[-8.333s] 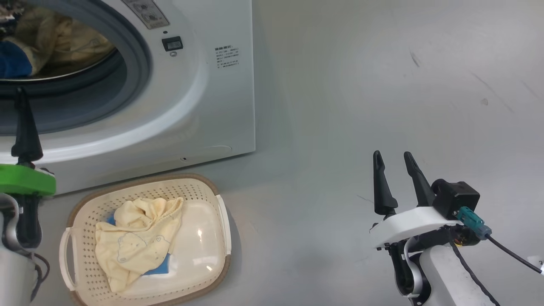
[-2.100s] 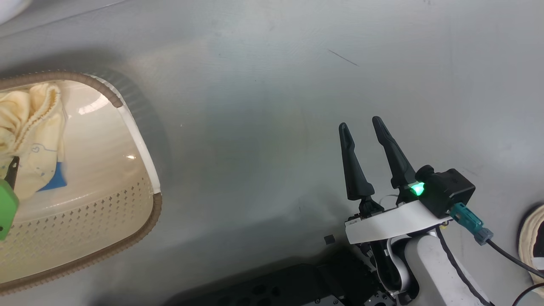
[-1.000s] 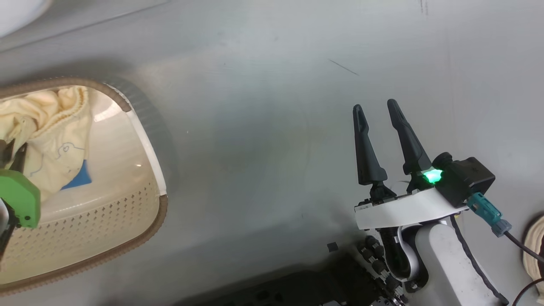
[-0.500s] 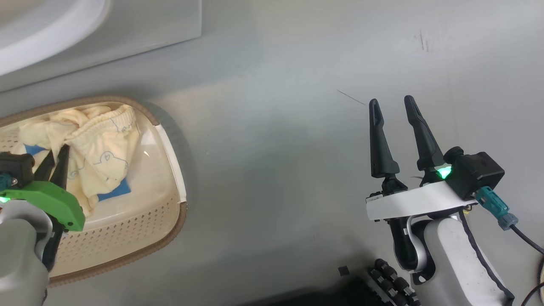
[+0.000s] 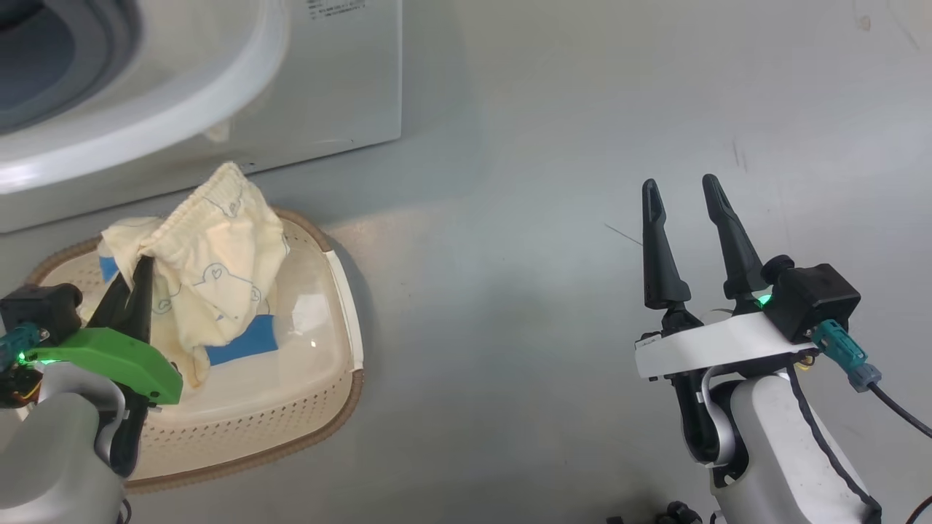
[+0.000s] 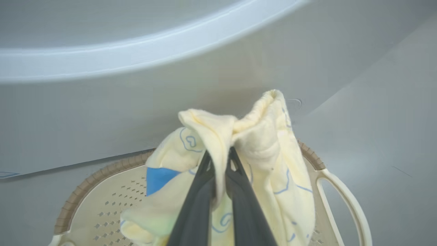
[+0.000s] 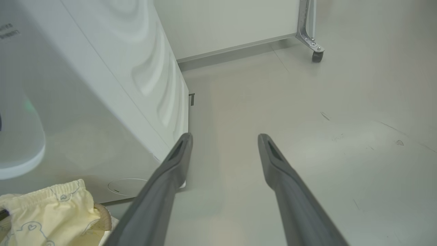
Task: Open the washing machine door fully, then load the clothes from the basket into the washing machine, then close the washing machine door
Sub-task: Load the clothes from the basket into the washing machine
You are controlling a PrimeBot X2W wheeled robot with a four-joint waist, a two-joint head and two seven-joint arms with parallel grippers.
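Above the cream basket [image 5: 354, 386], the left gripper [image 5: 143, 263] has its jaws pinched almost together on a fold of a pale yellow bear-print garment [image 5: 218, 255]. The garment's elastic hem stands higher than the basket's rim, and its lower part hangs inside with a blue part of the same bundle. Just behind the basket stands the white washing machine [image 5: 328, 87]. Well to the right of the basket, the right gripper [image 5: 678, 183] hovers over the grey floor [image 5: 510, 218], jaws spread wide and holding nothing.
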